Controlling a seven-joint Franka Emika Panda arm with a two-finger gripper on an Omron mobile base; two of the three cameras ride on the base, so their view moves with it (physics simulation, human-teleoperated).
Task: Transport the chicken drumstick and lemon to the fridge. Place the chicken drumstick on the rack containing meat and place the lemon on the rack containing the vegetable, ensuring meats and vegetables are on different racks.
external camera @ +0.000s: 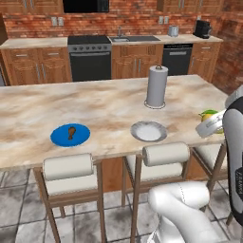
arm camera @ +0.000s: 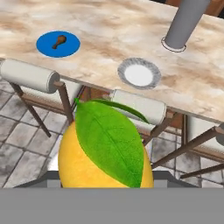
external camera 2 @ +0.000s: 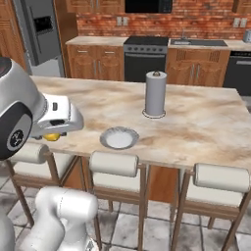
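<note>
The hand view looks straight onto the lemon [arm camera: 105, 151], yellow with a broad green leaf across it, sitting at 6 o'clock right against the camera; the fingers show on either side of it, and the fruit hangs over the floor and stool tops with the hand and so appears pinched in the gripper [external camera: 212, 124]; in the left base view only a sliver of yellow and green shows at 3 o'clock behind the white hand; in the right base view a scrap of yellow peeks under the hand at 9 o'clock; the gripper's tips are covered in both base views.

The drumstick [external camera: 71, 132] lies on a blue plate [external camera: 60, 137] at 8 o'clock on the marble counter [external camera: 95, 104]; the right base view leaves that plate out, yet shows the grey fridge [external camera 2: 39, 34] at 11 o'clock, its door closed; a white bowl [external camera 2: 119, 138] and a grey paper towel roll [external camera 2: 155, 93] stand mid-counter; the roll's top is cut off in the hand view.

The arm rises from the base, its forearm level and the hand held off the counter's near edge, above the stools [external camera: 69, 173].
</note>
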